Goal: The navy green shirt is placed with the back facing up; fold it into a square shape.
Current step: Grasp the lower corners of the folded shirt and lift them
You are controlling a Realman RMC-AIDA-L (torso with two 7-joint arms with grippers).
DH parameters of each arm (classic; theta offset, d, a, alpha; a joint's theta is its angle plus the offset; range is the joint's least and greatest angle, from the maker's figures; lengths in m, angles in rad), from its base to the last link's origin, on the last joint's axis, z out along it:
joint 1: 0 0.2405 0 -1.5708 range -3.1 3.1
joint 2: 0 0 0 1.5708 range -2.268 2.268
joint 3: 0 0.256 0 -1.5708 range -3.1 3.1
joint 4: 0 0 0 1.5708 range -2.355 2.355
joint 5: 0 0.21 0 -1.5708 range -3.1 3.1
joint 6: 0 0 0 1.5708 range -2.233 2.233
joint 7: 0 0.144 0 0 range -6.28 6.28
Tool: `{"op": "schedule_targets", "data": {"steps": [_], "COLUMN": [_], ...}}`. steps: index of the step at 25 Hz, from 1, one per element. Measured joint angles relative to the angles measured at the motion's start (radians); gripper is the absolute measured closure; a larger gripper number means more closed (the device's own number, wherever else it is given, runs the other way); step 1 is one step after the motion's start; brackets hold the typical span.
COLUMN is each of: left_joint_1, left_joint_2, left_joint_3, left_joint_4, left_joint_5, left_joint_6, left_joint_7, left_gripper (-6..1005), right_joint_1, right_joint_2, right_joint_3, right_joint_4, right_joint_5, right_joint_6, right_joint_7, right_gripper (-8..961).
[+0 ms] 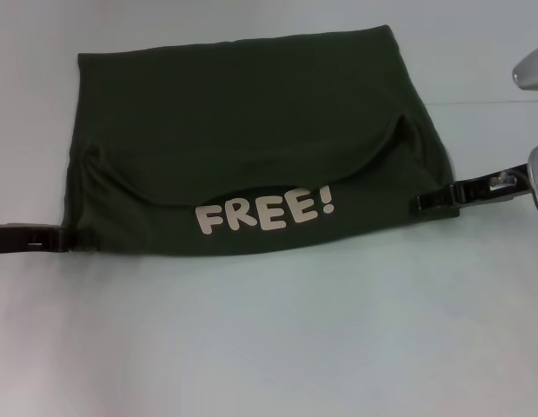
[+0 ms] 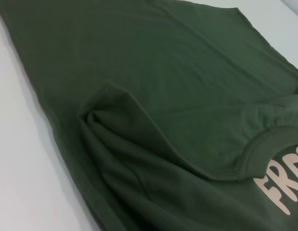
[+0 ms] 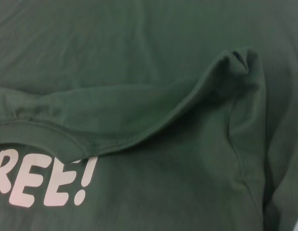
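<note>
A: Where does the navy green shirt [image 1: 242,139] lie?
B: Folded flat on the pale table [image 1: 269,347], its curved upper layer ending just above the pale "FREE!" lettering [image 1: 264,213].
A: And the grippers?
B: The left gripper [image 1: 56,238] sits at the shirt's left edge, the right gripper [image 1: 425,201] at its right edge, both level with the lettering. Whether their fingers grip cloth, I cannot tell.
A: Anything nearby?
B: A silver arm part [image 1: 531,69] beyond the shirt's right side.

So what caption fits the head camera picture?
Folded green shirt showing "FREE!", a gripper at each side: left, right.
</note>
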State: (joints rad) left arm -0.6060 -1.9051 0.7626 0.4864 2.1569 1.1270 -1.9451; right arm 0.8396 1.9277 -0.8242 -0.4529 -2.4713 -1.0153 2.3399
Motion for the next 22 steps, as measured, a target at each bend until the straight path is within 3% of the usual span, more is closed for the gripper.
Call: {"op": "schedule_targets", "data": {"steps": [11,22], "left_joint_1": [-0.002,-0.005], "left_joint_2": [0.001,0.002], "left_joint_3": [-0.002,-0.002], "left_joint_4": [0.000,0.000], "left_joint_5": [0.000,-0.001], "left_joint_6": [0.000,0.000], "left_joint_7": [0.000,0.000], "left_gripper": [946,946], "right_joint_1": [0.005,-0.006], "right_joint_2": [0.021,0.018], "right_joint_3": [-0.013,-0.008], "right_joint_4": [0.003,0.003], "right_joint_5": [0.000,0.001], "right_joint_6": [0.038,0.045], "right_joint_7": [-0.004,0.001], "right_gripper": [147,384]}}
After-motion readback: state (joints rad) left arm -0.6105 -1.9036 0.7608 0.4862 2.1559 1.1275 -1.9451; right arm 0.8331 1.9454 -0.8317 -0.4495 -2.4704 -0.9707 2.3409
